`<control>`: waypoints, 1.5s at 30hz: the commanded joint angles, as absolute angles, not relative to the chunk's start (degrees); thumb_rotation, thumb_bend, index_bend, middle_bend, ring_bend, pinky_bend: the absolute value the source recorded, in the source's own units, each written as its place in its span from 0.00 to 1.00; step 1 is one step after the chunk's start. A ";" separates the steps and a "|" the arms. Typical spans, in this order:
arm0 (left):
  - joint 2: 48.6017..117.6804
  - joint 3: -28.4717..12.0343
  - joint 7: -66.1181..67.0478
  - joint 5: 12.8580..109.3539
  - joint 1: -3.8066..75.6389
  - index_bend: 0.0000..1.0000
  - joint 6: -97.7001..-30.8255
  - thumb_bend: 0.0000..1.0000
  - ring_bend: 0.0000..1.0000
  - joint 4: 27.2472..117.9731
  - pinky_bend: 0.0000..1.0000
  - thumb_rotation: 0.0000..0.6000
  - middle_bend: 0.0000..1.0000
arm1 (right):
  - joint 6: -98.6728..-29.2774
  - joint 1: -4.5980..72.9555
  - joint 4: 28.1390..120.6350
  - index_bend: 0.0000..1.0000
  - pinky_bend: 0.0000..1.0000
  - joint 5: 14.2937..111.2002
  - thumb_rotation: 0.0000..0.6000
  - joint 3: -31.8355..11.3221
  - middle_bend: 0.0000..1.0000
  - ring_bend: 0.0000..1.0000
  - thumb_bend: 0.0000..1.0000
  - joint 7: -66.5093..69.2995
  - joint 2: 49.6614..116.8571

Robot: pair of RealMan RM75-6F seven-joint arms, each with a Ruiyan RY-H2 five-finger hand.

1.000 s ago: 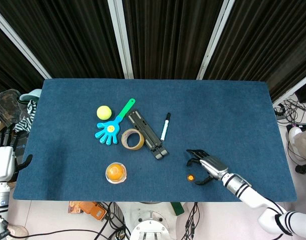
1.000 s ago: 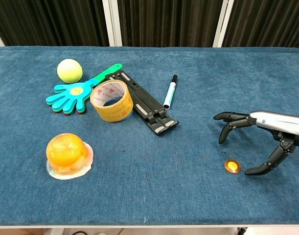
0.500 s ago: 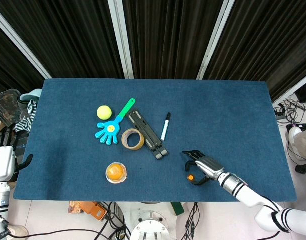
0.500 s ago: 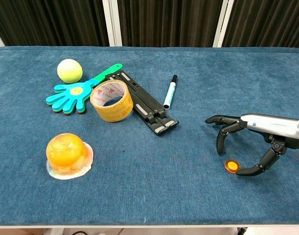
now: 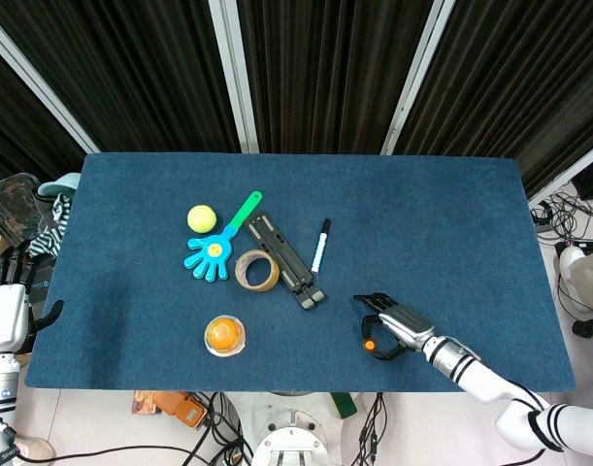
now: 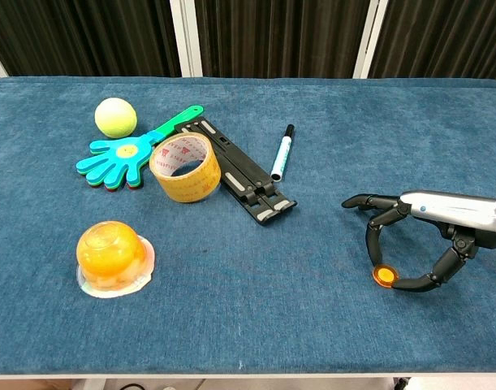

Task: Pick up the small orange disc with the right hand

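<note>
Now | right hand (image 6: 418, 236) fingertips touching orange disc (image 6: 384, 276), grasp unclear | left hand (image 5: 7, 282) half cropped

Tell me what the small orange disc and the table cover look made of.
Small orange disc: probably glossy plastic, judging by its bright, translucent-looking orange face and darker rim. Table cover: likely felt or short-pile fabric, being matte blue with a fuzzy, mottled texture.

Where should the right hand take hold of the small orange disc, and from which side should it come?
Probably at its rim, from the right, low over the table. The small orange disc lies flat on the blue table, so only its thin edge offers a pinch. The right hand is already beside it, a finger and the thumb on opposite sides.
</note>
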State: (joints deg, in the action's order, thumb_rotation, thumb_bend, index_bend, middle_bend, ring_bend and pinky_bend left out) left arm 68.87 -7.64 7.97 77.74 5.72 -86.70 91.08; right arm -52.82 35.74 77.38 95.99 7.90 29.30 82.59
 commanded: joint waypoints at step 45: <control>68.78 -7.52 7.53 78.18 5.77 0.19 -86.80 0.22 0.01 91.14 0.17 1.00 0.02 | -53.55 38.23 83.70 0.61 0.05 93.21 1.00 4.54 0.01 0.09 0.48 25.11 77.76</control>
State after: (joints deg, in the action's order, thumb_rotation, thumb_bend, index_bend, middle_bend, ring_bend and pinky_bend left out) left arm 68.76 -7.52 7.53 78.19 5.77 -86.81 91.14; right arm -52.84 37.82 82.58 93.28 5.43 25.34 78.87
